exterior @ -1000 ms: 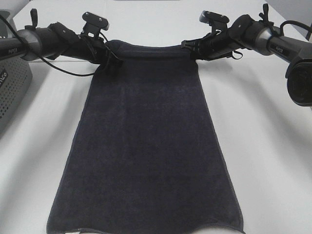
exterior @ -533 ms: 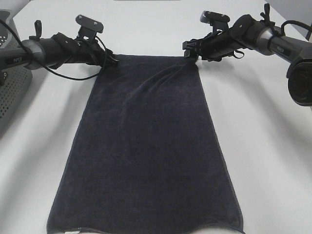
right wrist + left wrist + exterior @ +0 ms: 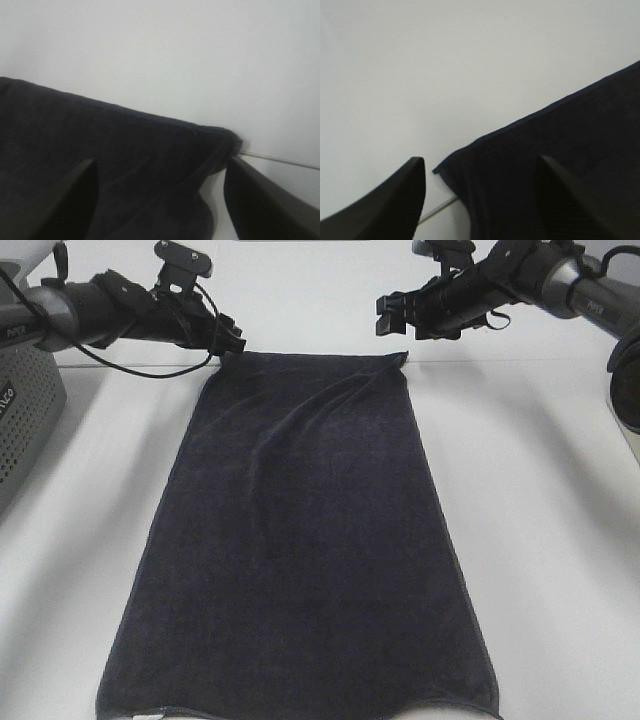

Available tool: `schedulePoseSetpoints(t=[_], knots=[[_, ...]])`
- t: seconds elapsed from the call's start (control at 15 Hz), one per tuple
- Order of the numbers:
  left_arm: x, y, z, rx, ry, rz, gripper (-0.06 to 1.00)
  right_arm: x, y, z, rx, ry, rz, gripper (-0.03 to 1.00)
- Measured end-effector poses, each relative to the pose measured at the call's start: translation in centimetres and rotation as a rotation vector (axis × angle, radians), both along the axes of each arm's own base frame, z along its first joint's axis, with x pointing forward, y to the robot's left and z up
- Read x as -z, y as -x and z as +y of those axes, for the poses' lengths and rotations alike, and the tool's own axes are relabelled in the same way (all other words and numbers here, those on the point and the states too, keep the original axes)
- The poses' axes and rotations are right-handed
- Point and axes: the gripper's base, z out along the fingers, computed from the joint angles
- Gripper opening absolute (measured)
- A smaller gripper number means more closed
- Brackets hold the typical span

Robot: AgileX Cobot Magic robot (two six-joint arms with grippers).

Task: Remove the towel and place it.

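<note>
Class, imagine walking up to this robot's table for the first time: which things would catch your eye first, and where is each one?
The dark towel dominates, lying flat down the middle of the white table from the far side to the near edge. Above its two far corners hang the left gripper and right gripper, both open and holding nothing. A grey perforated basket sits at the left edge.

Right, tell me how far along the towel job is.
Done: the towel lies spread flat along the table. In hand: nothing; the left gripper and right gripper hang open above its far corners. Left: seemingly only pulling the arms clear.
</note>
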Motion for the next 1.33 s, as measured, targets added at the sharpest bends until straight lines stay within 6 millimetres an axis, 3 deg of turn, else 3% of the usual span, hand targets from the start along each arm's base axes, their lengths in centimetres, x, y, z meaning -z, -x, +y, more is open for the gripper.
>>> schedulePoseSetpoints(t=[0.13, 0.2, 0.27, 0.53, 0.8, 1.0, 1.07, 1.13, 1.2, 1.33], knots=[[-3.0, 1.0, -0.6, 0.088, 0.03, 0.066, 0.6, -3.4, 1.3, 0.3, -0.075, 0.009, 0.065, 0.7], [-5.9, 2.7, -0.6, 0.165, 0.029, 0.223, 0.6, -6.9, 3.4, 0.4, -0.169, 0.036, 0.168, 0.7], [-7.0, 3.9, -0.2, 0.179, -0.001, 0.339, 0.6, -8.8, 4.8, 0.4, -0.208, 0.05, 0.231, 0.7], [-11.4, 8.0, 1.6, 0.032, -0.072, 0.676, 0.63, -15.3, 7.4, -0.8, -0.113, 0.111, 0.236, 0.7], [-17.9, 10.0, 3.2, -0.147, -0.068, 0.6, 0.65, -21.7, 10.5, -2.1, -0.012, 0.14, 0.151, 0.73], [-22.3, 11.5, 5.8, -0.326, -0.078, 0.501, 0.71, -24.5, 13.9, -2.6, -0.003, 0.151, 0.151, 0.74], [-25.6, 13.8, 8.8, -0.396, -0.029, 0.459, 0.73, -25.4, 17.7, -4.0, 0.019, 0.175, 0.2, 0.74], [-26.9, 15.6, 10.9, -0.427, 0.015, 0.463, 0.73, -26.3, 20.3, -5.4, 0.05, 0.175, 0.208, 0.74], [-27.8, 17.7, 12.9, -0.452, 0.043, 0.471, 0.73, -26.7, 22.9, -7.0, 0.105, 0.159, 0.233, 0.74], [-27.6, 22.1, 15.3, -0.48, 0.058, 0.528, 0.73, -28.1, 29.1, -9.8, 0.213, 0.136, 0.224, 0.74]])
